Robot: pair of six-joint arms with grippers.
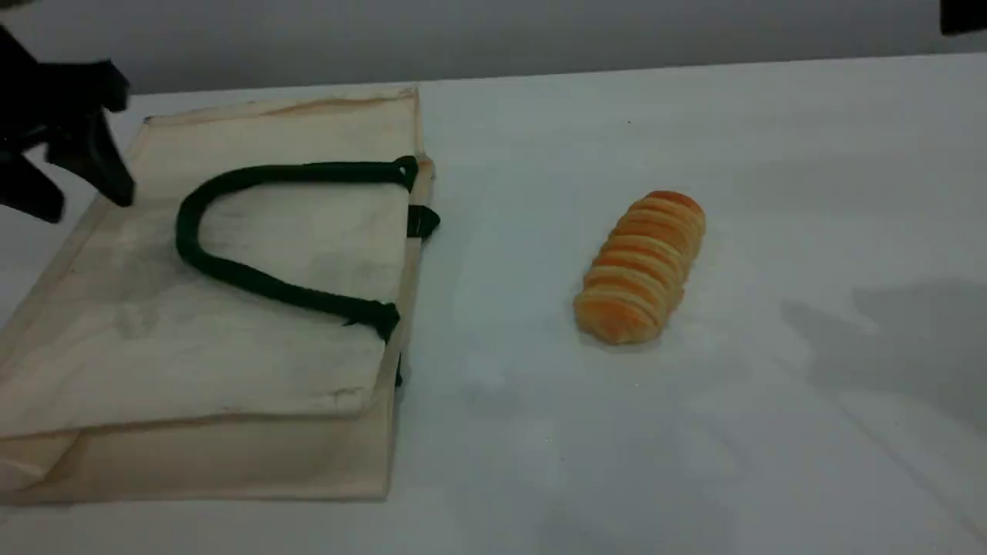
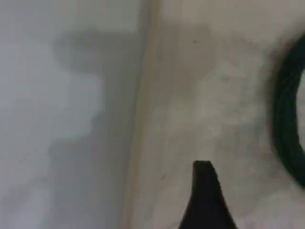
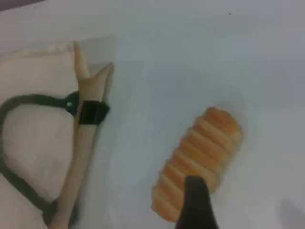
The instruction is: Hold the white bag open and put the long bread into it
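Now: white bag (image 1: 231, 324) flat | long bread (image 1: 640, 266) apart, right.

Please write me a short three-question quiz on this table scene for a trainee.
1. True or false: the long bread is already inside the white bag.
2. How does the bag lie? A) standing upright B) flat on the table C) hanging from a gripper
3. Fill in: the bag's handle is dark ____.

Key
1. False; the bread lies on the table, apart from the bag, on the bag's mouth side.
2. B
3. Green
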